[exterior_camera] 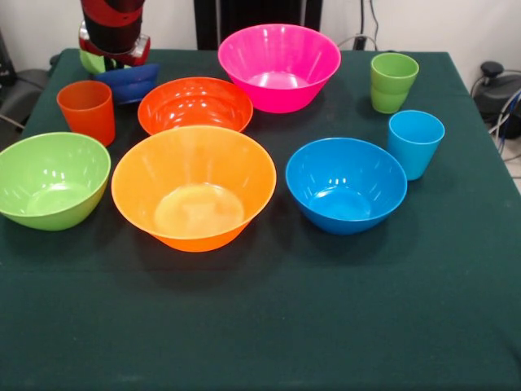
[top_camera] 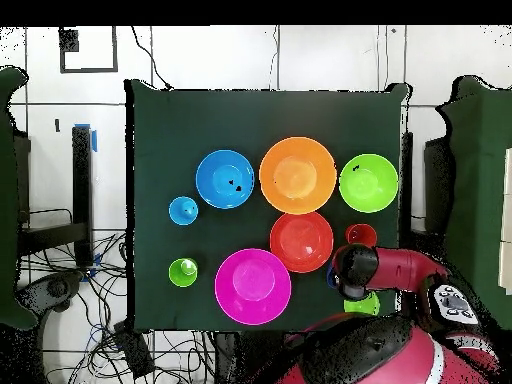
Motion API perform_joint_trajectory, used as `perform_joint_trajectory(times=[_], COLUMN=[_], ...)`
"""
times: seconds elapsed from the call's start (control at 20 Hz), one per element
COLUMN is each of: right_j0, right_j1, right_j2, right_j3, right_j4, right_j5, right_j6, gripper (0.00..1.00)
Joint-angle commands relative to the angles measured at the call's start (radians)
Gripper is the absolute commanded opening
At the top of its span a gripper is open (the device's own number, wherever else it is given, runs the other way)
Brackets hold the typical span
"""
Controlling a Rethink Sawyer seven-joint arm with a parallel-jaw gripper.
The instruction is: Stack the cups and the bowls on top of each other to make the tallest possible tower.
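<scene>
On the desk (exterior_camera: 269,326), covered in dark green cloth, nothing had yet been stacked: no tower existed, and every visible piece but the small dark blue bowl stood upright and open-side up on its own. At centre sat the large orange bowl (exterior_camera: 194,187), with the red-orange bowl (exterior_camera: 195,104) just behind it and the pink bowl (exterior_camera: 279,65) beyond that. The lime green bowl (exterior_camera: 50,179) stood beside the orange one on one flank, the blue bowl (exterior_camera: 346,184) on the other. The light blue cup (exterior_camera: 415,142) stood just beside the blue bowl, the green cup (exterior_camera: 393,81) behind it, and the orange cup (exterior_camera: 87,111) by the red-orange bowl.

The arm's end effector (exterior_camera: 114,50) hung low at the far corner over the small dark blue bowl (exterior_camera: 129,83), with the small green bowl (exterior_camera: 91,62) partly hidden behind it. Whether its fingers were open or closed, or gripping anything, could not be told from either view.

Judgement: the task stood at its very start, possibly at a first pick; all stacking remained to be done.
</scene>
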Motion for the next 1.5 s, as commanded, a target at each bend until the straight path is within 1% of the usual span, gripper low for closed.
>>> perform_joint_trajectory(times=[0.05, 0.25, 0.4, 0.55, 0.8, 0.9, 0.95, 1.0, 1.05, 1.2, 1.25, 1.3, 1.35, 1.5], right_j0=[0.035, 0.06, 0.07, 0.071, 0.075, 0.071, 0.069, 0.072, 0.071, 0.072, 0.074, 0.077, 0.072, 0.073], right_j1=[0.136, 0.078, 0.051, 0.042, 0.045, 0.049, 0.045, 0.049, 0.049, 0.047, 0.045, 0.045, 0.045, 0.05], right_j2=[0.056, 0.045, 0.04, 0.033, 0.019, 0.023, 0.024, 0.021, 0.022, 0.021, 0.019, 0.017, 0.024, 0.023], right_j3=[-0.066, -0.039, -0.03, -0.022, -0.018, -0.024, -0.018, -0.023, -0.02, -0.018, -0.013, -0.011, -0.007, -0.006], right_j4=[0.016, 0.052, 0.073, 0.086, 0.093, 0.105, 0.102, 0.106, 0.109, 0.109, 0.11, 0.109, 0.112, 0.118], right_j5=[-0.097, -0.003, 0.036, 0.035, 0.01, 0.087, 0.058, 0.092, 0.091, 0.074, 0.048, -0.003, -0.026, -0.031], right_j6=[0.131, 0.121, 0.103, 0.092, 0.104, 0.062, 0.068, 0.057, 0.053, 0.063, 0.079, 0.108, 0.111, 0.117], gripper=[0.0, 0.0, 0.0, 0.0, 0.0, 0.0, 0.0, 0.0, 1.0, 1.0, 1.0, 1.0, 1.0, 1.0])
